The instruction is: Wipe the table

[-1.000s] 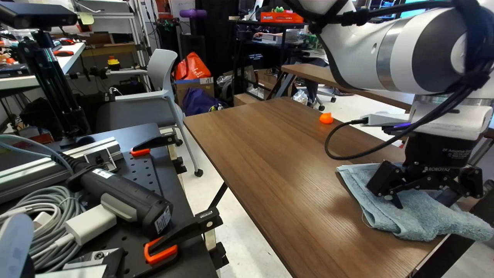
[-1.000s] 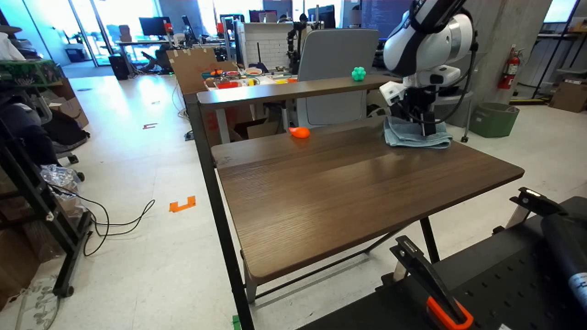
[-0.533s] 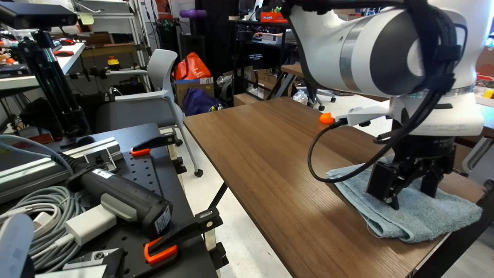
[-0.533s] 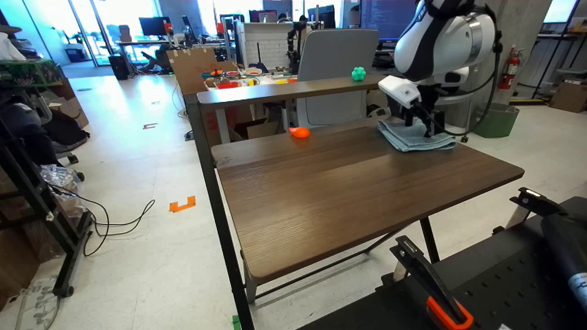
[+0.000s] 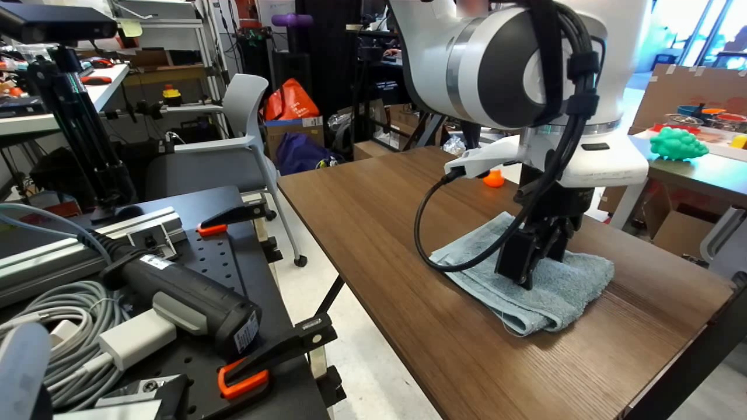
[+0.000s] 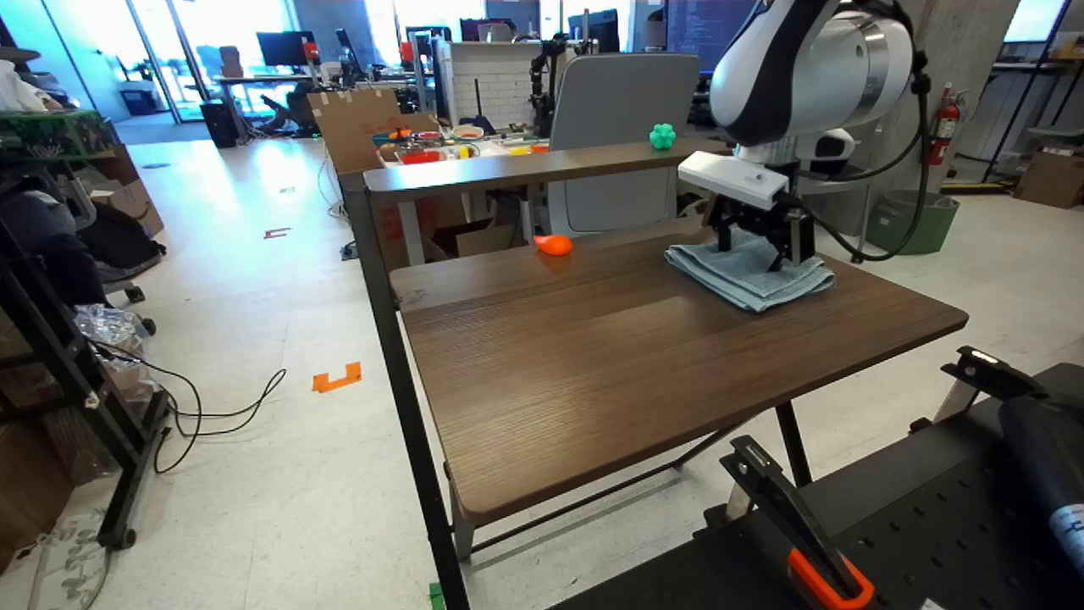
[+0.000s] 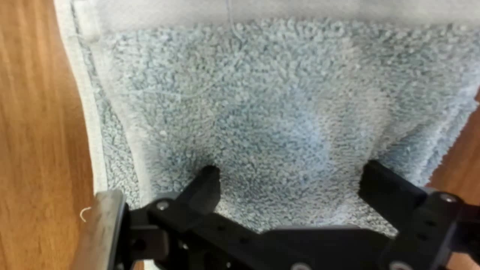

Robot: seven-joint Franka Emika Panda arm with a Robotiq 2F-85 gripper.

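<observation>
Table (image 6: 593, 364): beside the black workbench (image 5: 222, 262), a gap between; looks rigid, probably heavy; for wiping, not gripping.
Cloth (image 7: 262, 112): folded, on the table; likely soft, light; best pressed or pinched near its middle.
Gripper (image 7: 290, 168): spread wide, tips against the cloth.
Orange object (image 6: 555, 246): on the table, near an edge.

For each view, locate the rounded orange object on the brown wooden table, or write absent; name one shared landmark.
In an exterior view: rounded orange object, just above, right of centre.
In an exterior view: orange object, slightly above centre.
Wrist view: absent.
Shared landmark: folded blue terry towel.
</observation>
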